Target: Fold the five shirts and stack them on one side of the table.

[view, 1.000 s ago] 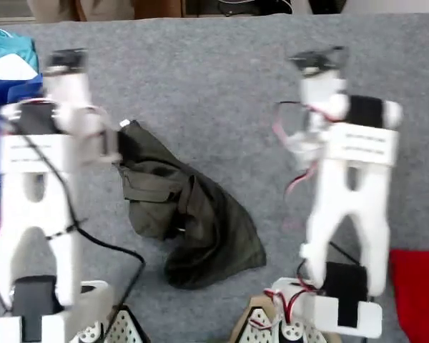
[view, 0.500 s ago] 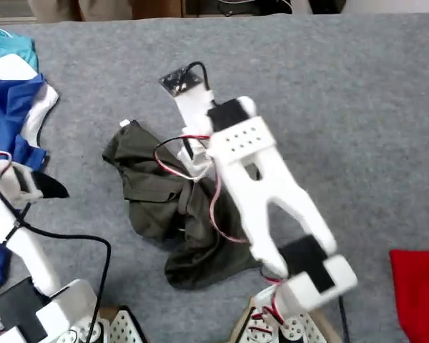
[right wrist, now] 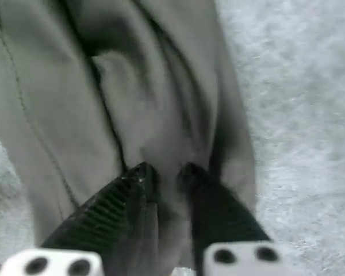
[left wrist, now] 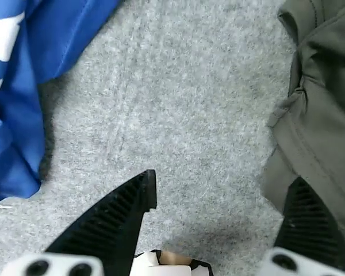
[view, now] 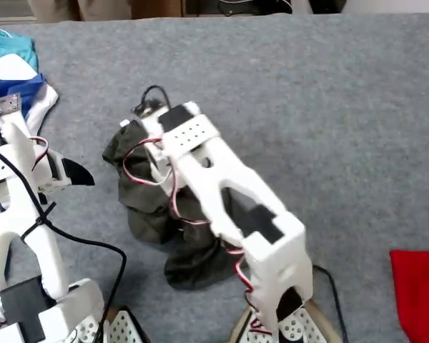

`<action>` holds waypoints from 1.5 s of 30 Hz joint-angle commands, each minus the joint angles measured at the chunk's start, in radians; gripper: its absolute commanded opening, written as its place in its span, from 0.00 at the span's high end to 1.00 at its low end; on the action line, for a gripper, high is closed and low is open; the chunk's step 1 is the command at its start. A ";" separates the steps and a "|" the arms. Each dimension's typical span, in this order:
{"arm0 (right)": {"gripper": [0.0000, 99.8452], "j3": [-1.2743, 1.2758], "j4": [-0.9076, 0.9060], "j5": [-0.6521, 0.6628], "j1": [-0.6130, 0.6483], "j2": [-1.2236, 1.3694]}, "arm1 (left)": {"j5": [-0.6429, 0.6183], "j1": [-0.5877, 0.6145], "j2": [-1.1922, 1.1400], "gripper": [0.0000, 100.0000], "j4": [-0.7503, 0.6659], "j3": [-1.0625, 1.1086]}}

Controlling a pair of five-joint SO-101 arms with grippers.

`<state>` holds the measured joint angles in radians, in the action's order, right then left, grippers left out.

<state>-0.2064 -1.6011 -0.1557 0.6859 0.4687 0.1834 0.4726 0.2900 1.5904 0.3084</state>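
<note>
We see the right end effector (right wrist: 165, 172) closing over a fold of the olive shirt (right wrist: 57, 92); the left end effector (left wrist: 224, 184) hangs released over bare tabletop (left wrist: 178, 86) beside the blue shirt (left wrist: 11, 86).

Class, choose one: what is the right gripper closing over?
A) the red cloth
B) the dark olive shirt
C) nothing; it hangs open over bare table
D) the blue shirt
B: the right wrist view shows the right gripper closing over a fold of the dark olive shirt.

Soft, even overhead light; faint shadows
</note>
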 commanded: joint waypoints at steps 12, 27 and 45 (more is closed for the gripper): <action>0.99 -0.117 -0.166 -0.003 0.291 0.061 | -0.008 0.046 0.044 0.65 -0.068 -0.021; 0.93 -0.153 -0.184 0.003 0.323 -0.229 | -0.008 0.318 0.044 0.64 -0.152 -0.021; 0.65 -0.288 0.092 -0.064 0.208 -0.219 | -0.002 0.545 0.044 0.64 -0.153 -0.025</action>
<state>-0.4442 -1.5873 -0.1803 0.8930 0.1542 0.1803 0.9897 0.2900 1.4492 0.3099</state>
